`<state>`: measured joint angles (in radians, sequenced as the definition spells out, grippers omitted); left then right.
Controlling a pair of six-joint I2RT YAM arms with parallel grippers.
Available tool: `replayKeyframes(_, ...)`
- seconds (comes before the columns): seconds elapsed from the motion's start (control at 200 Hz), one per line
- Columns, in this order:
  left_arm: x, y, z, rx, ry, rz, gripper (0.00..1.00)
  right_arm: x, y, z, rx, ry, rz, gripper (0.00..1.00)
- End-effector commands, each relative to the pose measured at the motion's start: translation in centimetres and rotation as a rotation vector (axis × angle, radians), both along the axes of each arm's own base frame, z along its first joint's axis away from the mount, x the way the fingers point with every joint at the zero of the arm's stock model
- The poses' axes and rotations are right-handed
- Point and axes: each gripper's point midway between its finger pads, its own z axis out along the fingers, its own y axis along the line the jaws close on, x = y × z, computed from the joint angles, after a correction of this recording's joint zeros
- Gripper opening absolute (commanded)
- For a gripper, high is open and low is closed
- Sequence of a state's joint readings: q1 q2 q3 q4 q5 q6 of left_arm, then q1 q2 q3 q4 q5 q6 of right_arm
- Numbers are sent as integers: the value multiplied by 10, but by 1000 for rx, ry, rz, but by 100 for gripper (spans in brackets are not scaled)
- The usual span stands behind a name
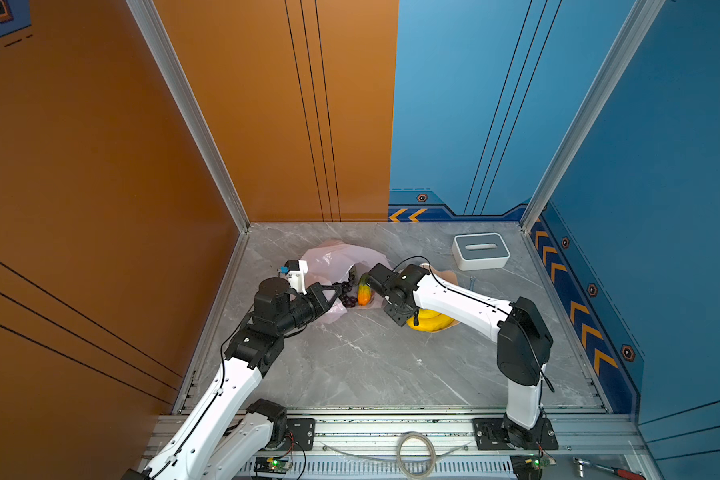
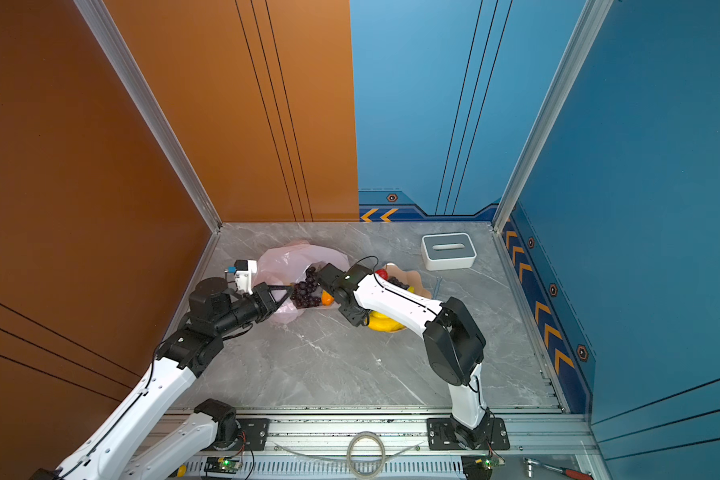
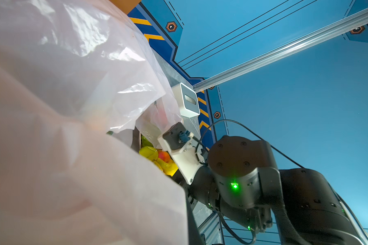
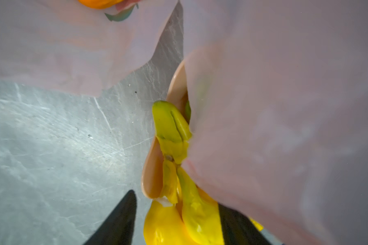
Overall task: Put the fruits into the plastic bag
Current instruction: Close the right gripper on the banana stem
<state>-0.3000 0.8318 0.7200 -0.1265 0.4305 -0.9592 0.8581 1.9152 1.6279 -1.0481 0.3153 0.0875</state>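
Straddling the banana bunch (image 4: 198, 214) in the bowl (image 4: 151, 169): right gripper (image 4: 176, 199), jaws apart, bunch between them. Clamped on the bag (image 1: 333, 258) edge: left gripper (image 1: 338, 288). Bunch likely light, stiff, slick; grip across the stem.

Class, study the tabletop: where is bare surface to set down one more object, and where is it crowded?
Free: the broad front stretch of table, from bananas and plastic bag to the front edge; also the back strip between plastic bag and slotted box. Crowded: the middle, where grapes, oblong fruit, bowl and bananas bunch at the bag's mouth.
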Motion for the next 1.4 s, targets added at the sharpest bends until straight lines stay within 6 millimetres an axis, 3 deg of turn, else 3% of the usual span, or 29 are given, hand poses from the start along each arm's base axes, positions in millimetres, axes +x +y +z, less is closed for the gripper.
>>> replayKeyframes(0.0,-4,2,-1,-8,1,-6,0,1,-2,13,45,11,-21,79)
replayKeyframes(0.22,-4,4,-2,-6,5,1,0,12,5,-1,115,72,-44,83)
replayKeyframes(0.416,-3,8,-3,-3,8,8,0,25,14,-13,166,117,-60,79)
replayKeyframes(0.646,-1,10,-5,-4,15,14,0,26,18,-34,138,159,-46,76)
replayKeyframes(0.816,1,10,-6,-9,18,15,0,28,16,-38,124,150,-48,65)
replayKeyframes(1.011,1,9,-5,-10,17,15,0,30,16,-36,124,132,-45,35)
replayKeyframes(1.392,1,10,-5,-15,17,19,0,31,18,-15,175,82,-41,32)
